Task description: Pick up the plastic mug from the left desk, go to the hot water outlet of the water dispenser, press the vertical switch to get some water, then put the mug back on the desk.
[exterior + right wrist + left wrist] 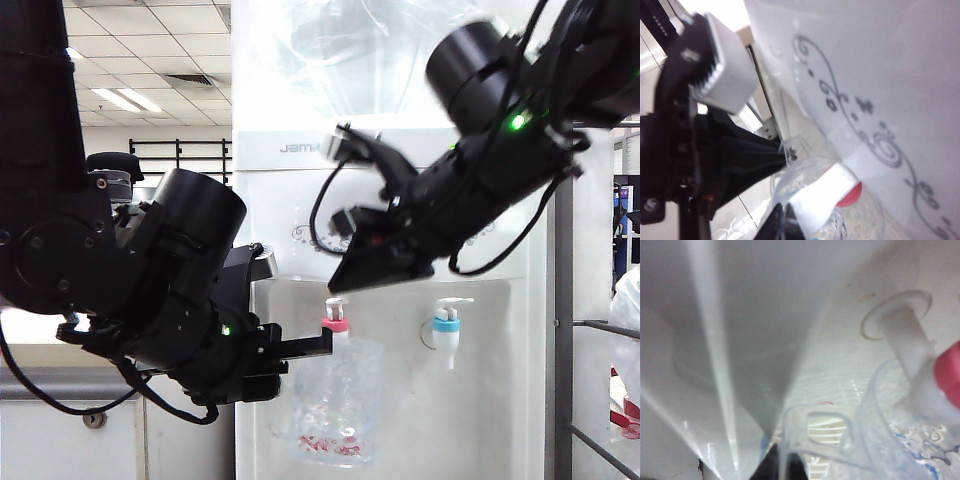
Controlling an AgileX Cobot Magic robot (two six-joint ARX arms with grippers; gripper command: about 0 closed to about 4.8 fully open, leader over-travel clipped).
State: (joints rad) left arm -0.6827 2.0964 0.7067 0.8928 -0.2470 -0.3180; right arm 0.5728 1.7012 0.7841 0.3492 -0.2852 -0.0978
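White office ceiling panels and long lamps fill the room behind our two black arms. Closest to us in the exterior view, our left gripper is clenched on the loop handle of the clear dimpled plastic mug. We hold the mug upright, right under the small white tap with the red collar.

Our right gripper hangs just above that tap, fingers pressed shut on nothing. It is blurry.

Behind both stands the tall white water dispenser with grey swirls. Further right on it is a white tap with a blue collar.

The left wrist view shows what the exterior view hides: the mug's handle between dark fingers, the mug's rim, and the tap's white pipe going into the wall.

The right wrist view shows the small white upright lever above the red collar, with the mug's mouth below. Our left arm blocks much of that view. We cannot tell if the gripper touches the lever.

Low on the left, a pale grey desk front with a round lock peeks out.
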